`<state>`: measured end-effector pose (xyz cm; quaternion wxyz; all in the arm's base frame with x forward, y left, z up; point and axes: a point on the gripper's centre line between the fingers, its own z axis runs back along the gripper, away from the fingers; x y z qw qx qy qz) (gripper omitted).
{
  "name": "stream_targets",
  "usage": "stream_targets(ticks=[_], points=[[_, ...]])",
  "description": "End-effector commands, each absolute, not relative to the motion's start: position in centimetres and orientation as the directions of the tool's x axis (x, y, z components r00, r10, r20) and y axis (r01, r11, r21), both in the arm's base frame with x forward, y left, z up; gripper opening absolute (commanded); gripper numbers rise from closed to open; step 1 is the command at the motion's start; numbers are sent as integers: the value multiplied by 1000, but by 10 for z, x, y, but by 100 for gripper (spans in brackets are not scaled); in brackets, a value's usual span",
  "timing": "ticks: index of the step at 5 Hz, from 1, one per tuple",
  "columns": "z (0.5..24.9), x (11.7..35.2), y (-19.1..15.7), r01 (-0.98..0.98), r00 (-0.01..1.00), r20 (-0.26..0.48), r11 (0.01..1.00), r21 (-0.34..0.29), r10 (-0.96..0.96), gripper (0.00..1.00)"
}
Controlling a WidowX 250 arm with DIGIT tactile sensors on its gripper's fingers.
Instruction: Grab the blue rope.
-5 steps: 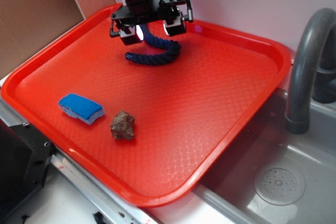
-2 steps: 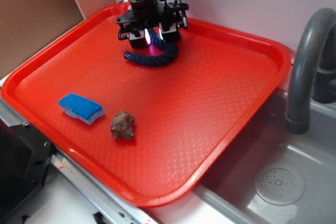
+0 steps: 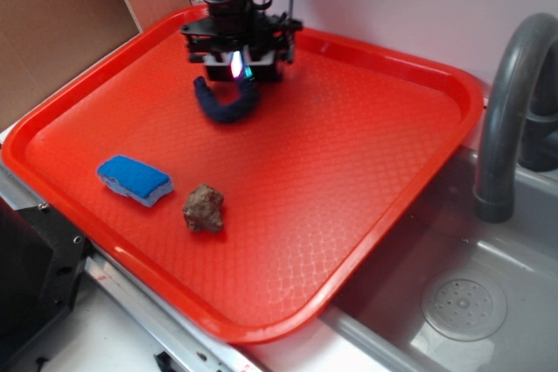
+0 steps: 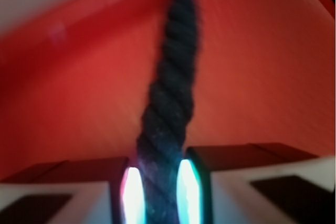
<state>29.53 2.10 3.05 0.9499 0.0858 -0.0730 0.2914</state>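
Gripper (image 3: 236, 65) clamped on the rope (image 3: 225, 104) at the back of the tray (image 3: 375, 172), pads (image 4: 132, 190) pressed against the cord on both sides. Held around the middle, rest of the cord curving down toward the tray, contact with it unclear. Likely trouble: round twisted strands sliding out under a quick lift, or the free tails swinging and twisting loose. Sponge (image 3: 133, 179) and rock (image 3: 203, 207) well apart, no snag risk there. Slow, straight rise advisable

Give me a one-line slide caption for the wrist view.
Wrist view: fingers closed on the twisted blue rope, which extends away over the red tray.
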Motion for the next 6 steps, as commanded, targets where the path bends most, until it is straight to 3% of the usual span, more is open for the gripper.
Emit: stream_targets(ticks=[1,4,6], points=[[115,278,1,-228,974,29,968,103,226,0],[207,240,-18,-35,997,66,997,65,31,0],[212,230,-25,34,997,62,989,145,-43,0]])
